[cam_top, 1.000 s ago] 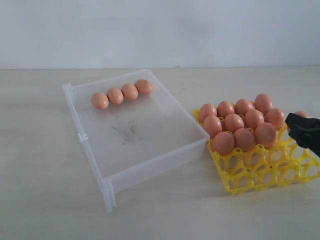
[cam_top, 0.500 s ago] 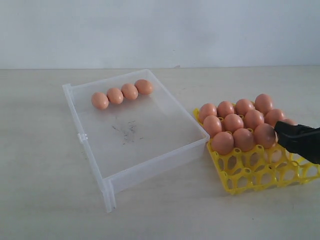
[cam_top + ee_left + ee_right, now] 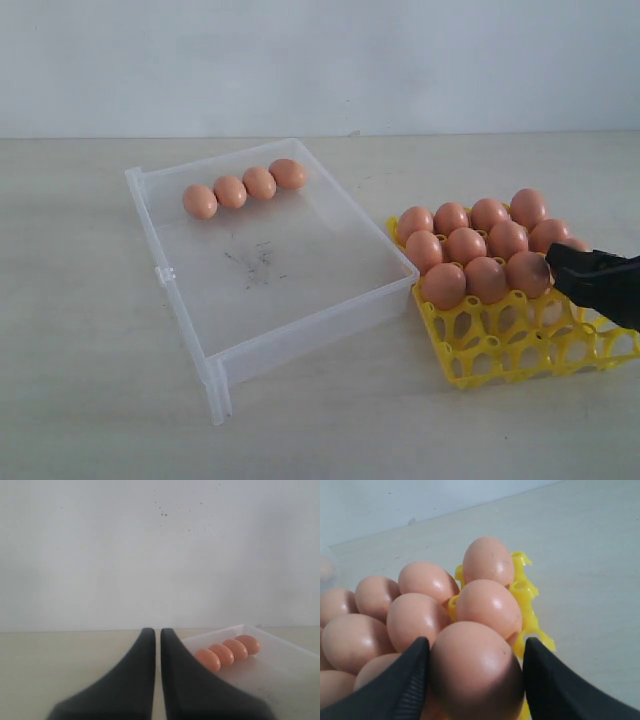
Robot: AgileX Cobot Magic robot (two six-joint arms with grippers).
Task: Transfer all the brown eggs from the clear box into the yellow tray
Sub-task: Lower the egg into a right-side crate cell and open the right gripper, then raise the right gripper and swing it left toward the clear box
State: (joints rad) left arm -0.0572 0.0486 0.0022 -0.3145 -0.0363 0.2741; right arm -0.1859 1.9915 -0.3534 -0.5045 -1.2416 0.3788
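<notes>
Your right gripper (image 3: 477, 641) is clenched on one brown egg (image 3: 475, 675), with a finger (image 3: 407, 685) against each flank. In the exterior view that egg is at the right end of the third row of the yellow tray (image 3: 500, 345), mostly hidden behind the black jaws. You can't tell whether it's seated in its cup.

Eleven more brown eggs (image 3: 466, 244) sit in the tray. The two far rows are full, three are in the third row, and the two near rows are bare lattice. The tray sits on the table (image 3: 90, 380), just beside the near right corner of the clear box (image 3: 310, 270); contact unclear.

Four eggs (image 3: 259, 183) lie in the box in a touching line near its far wall.

Your left gripper (image 3: 157, 632) is pinched closed to a thin slit, gripping nothing, with those four eggs in its view.
</notes>
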